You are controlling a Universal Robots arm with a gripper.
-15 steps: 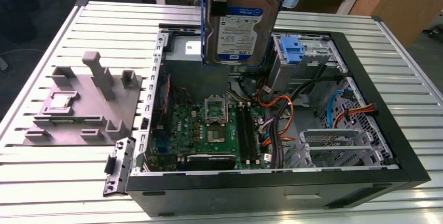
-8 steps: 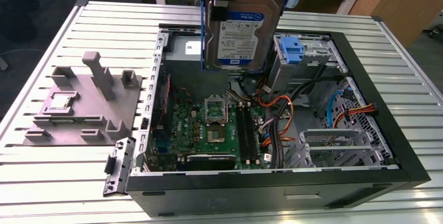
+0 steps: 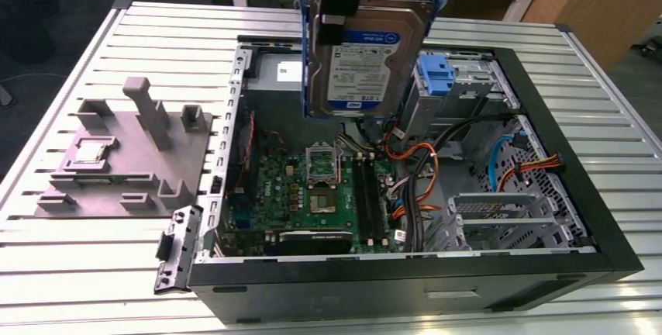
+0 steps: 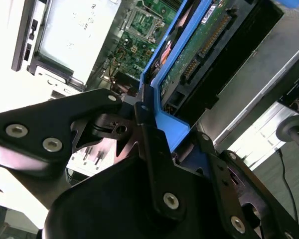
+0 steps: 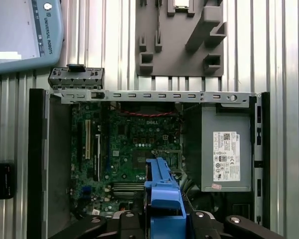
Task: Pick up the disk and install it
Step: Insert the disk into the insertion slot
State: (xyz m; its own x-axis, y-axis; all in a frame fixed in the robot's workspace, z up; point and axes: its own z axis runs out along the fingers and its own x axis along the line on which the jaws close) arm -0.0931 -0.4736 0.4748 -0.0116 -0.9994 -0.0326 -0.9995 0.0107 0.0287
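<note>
The disk (image 3: 364, 63) hangs upright above the open computer case (image 3: 610, 242), over the motherboard's back edge. It is silver-grey with a white-and-blue label and a blue carrier frame (image 4: 159, 64). My gripper (image 3: 336, 17) comes down from above and is shut on the disk's upper edge, its black fingers (image 4: 149, 129) clamping the blue frame. In the second wrist view the disk's green circuit side (image 4: 199, 55) faces the camera. In the first wrist view the blue frame's edge (image 5: 162, 189) sits between the gripper's black links, above the motherboard (image 5: 124, 149).
A grey plastic stand (image 3: 135, 149) with upright posts lies on the slatted table on the exterior view's left. Inside the case are the grey power-supply box (image 5: 224, 154), orange and black cables (image 3: 414, 172), a drive bay with a blue part (image 3: 439, 79) and a metal cage (image 3: 497, 219).
</note>
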